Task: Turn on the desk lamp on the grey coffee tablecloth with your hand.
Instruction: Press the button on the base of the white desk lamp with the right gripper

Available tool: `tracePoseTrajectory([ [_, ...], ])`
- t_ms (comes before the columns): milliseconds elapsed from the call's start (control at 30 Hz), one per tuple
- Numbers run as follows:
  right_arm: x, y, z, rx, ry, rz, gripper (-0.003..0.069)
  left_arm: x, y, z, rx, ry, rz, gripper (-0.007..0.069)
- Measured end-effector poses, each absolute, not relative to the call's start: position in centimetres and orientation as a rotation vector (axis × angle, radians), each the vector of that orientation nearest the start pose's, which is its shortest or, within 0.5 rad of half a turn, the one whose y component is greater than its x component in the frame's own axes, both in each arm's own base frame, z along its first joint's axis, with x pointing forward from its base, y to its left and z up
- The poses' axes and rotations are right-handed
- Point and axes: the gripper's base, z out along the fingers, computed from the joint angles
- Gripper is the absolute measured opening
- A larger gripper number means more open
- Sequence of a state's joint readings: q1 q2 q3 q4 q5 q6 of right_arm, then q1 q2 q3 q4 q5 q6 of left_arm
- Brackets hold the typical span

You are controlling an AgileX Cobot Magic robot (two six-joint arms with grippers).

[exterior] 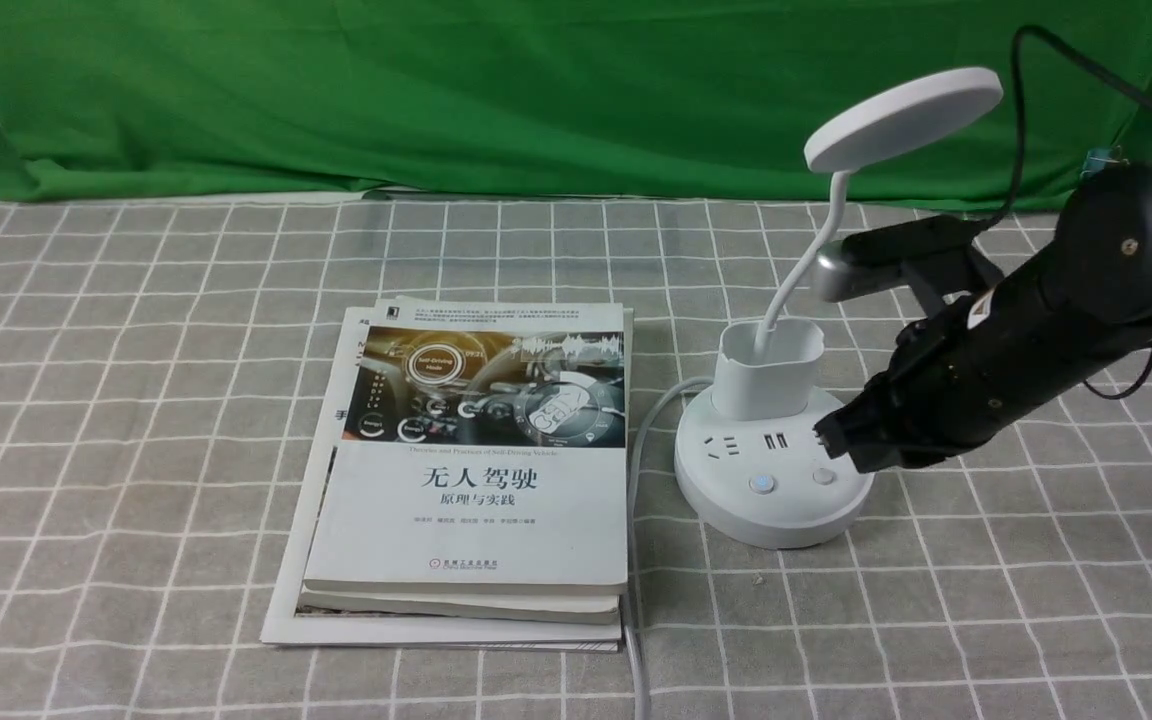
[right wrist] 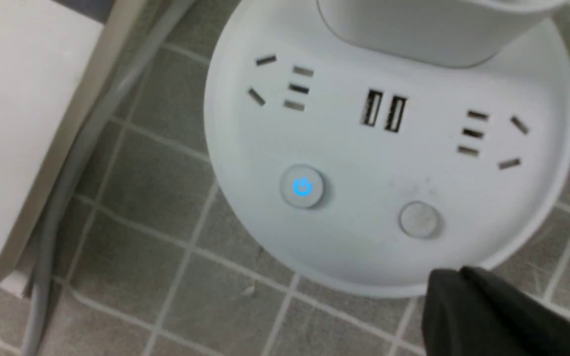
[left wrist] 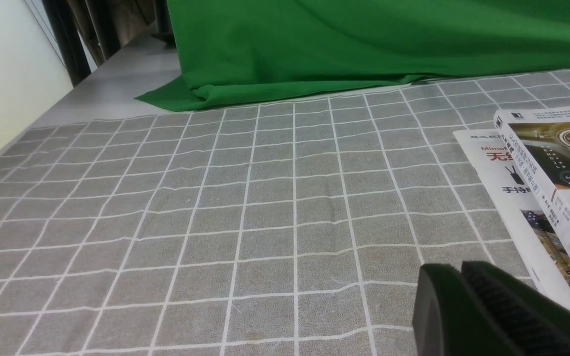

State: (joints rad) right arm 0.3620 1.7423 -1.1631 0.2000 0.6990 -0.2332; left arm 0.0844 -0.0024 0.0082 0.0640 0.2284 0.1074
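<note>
The white desk lamp stands on the grey coffee tablecloth at the right. Its disc head is up on a thin neck and looks unlit. The round base carries sockets, a blue-lit power button and a plain grey button. My right gripper is shut and empty, its tip just above the right edge of the base, close to the grey button. It also shows in the right wrist view. My left gripper is shut and empty above the cloth, left of the books.
A stack of books lies left of the lamp. The lamp's grey cord runs between books and base toward the table's front. A green backdrop cloth hangs at the back.
</note>
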Motion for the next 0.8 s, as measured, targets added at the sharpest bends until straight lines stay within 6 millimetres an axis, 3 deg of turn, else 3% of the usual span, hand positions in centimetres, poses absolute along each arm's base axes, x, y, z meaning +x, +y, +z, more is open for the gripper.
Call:
tracePoseTrajectory([
  [167, 33.6, 14.4, 19.9, -0.651, 2.701, 0.255, 0.0031, 5.5, 0.6, 19.0, 0.063, 1.72, 0.201, 0.0019],
  [467, 34.5, 14.7, 19.8, -0.639, 2.652, 0.245, 0.0031, 5.5, 0.6, 19.0, 0.063, 1.72, 0.201, 0.0019],
  [633, 34.9, 14.8, 17.8, -0.641, 2.7, 0.237, 0.0031, 5.5, 0.6, 19.0, 0.063, 1.72, 0.201, 0.0019],
  [800, 35.4, 15.0, 17.6, -0.633, 2.695, 0.239, 0.0031, 5.5, 0.6, 19.0, 0.063, 1.72, 0.201, 0.0019],
])
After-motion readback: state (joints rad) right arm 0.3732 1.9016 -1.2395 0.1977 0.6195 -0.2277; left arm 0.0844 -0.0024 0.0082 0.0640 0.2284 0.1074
